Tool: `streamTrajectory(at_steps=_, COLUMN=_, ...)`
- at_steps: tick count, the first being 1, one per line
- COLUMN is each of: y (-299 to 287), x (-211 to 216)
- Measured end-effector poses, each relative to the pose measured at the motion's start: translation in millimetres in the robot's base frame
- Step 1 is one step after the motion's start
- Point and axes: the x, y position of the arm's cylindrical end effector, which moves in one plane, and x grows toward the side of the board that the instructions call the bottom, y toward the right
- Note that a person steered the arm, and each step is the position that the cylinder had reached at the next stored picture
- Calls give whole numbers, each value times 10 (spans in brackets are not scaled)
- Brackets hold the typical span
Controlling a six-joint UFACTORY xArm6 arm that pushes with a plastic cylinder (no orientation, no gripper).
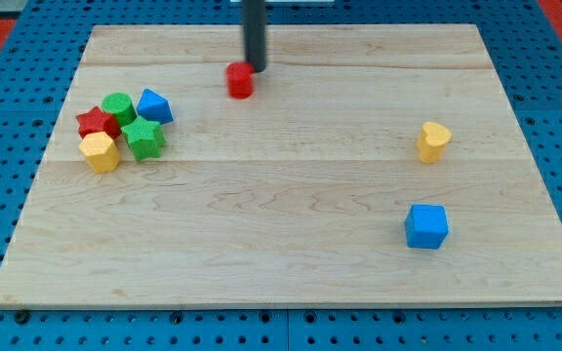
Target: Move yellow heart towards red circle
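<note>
The one camera view looks down on a pale wooden worktop [291,205] that lies on a blue pegboard [8,117].

My rod [254,34] comes down from the view's top, a little left of centre. My tip [255,69] stands just above and to the right of the red circle [240,81], right beside it; whether the two touch cannot be made out. I carry no hand, only this straight dark rod, so nothing is gripped and nothing opens or closes.

The yellow heart [433,141] sits well apart from the red circle, far toward the view's right and somewhat lower on the board. It stands alone, with bare wood between it and my tip. Below it, nearer the view's bottom, lies a blue cube [426,226], near the heart but not touching it.

At the view's left a cluster of five blocks is packed close. A green cylinder [118,106] sits at the cluster's top, with a blue block [154,106] of angular shape just to its right. A red star [95,122] lies at the left, a green star [143,137] at the right below the blue block, and a yellow hexagon-like block [100,152] at the cluster's bottom left. These blocks touch or nearly touch one another.
</note>
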Motion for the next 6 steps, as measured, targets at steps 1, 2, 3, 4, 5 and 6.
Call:
streamTrajectory(at_steps=1, y=-493, x=450)
streamTrajectory(at_steps=2, y=-262, x=465)
streamTrajectory(at_steps=3, y=863, x=528)
streamTrajectory(at_steps=4, y=2062, x=640)
streamTrajectory(at_steps=5, y=2960, x=911)
streamTrajectory(at_steps=6, y=2725, x=1319)
